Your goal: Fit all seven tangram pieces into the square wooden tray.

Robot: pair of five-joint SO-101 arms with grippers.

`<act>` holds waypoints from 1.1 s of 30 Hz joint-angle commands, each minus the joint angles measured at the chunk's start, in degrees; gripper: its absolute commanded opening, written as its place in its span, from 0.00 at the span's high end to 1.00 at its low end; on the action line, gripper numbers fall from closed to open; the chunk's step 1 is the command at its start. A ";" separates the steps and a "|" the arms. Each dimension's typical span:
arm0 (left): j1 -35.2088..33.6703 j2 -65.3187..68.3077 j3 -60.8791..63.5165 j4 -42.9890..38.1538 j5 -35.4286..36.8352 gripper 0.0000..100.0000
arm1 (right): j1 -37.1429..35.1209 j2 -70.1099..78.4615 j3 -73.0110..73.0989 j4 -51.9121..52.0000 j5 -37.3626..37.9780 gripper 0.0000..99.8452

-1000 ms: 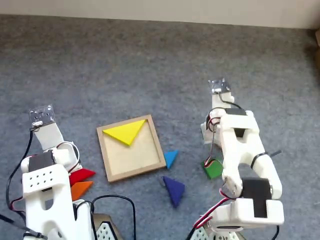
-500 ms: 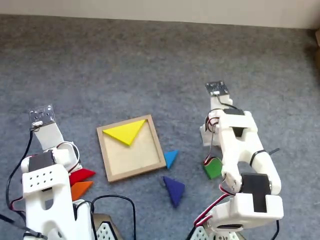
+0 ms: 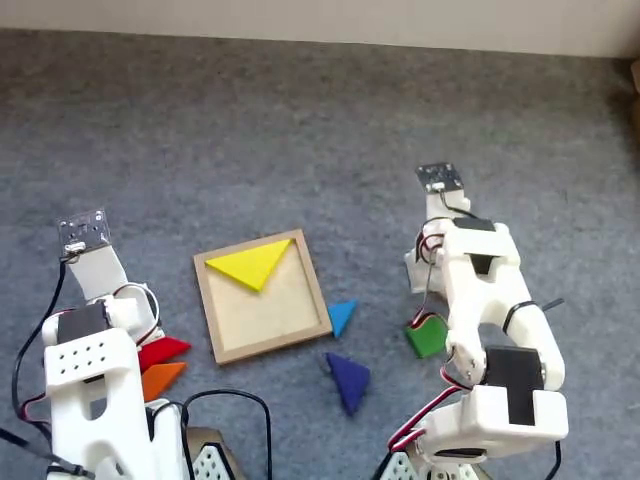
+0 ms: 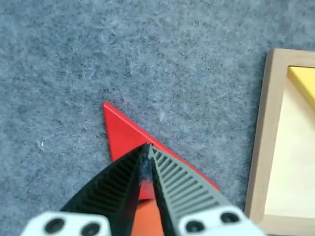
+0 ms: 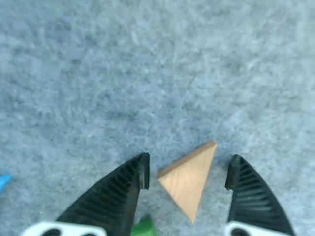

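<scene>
The square wooden tray [image 3: 318, 300] lies mid-table with a yellow triangle [image 3: 248, 264] in its far corner. A light blue triangle [image 3: 341, 317], a dark blue triangle [image 3: 349, 380] and a green piece [image 3: 428, 337] lie to the tray's right. A red triangle [image 3: 163, 350] and an orange piece [image 3: 162, 378] lie to its left. My left gripper [image 4: 146, 147] is shut, its tips over the red triangle [image 4: 123, 135]. My right gripper [image 5: 188, 167] is open, one finger on each side of a pale wooden triangle [image 5: 189, 181] on the carpet.
Grey carpet covers the table. Next to the left gripper are the tray's rim [image 4: 261, 137] and the yellow triangle [image 4: 302, 81]. The green piece [image 5: 146, 227] lies just beside the right gripper's finger [image 5: 129, 189]. Open carpet lies beyond the tray.
The right arm's wrist has shifted slightly, first left, then back right. The left arm and the pieces have stayed put.
</scene>
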State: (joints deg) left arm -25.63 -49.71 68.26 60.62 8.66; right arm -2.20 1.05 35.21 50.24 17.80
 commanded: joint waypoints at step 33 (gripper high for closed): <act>-0.31 -0.75 -0.22 -0.62 -0.09 0.99 | -1.45 -7.60 -8.40 10.68 1.32 0.90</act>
State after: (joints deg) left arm -25.63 -49.71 68.26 60.62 8.66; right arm -1.76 -0.18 31.34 58.07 18.33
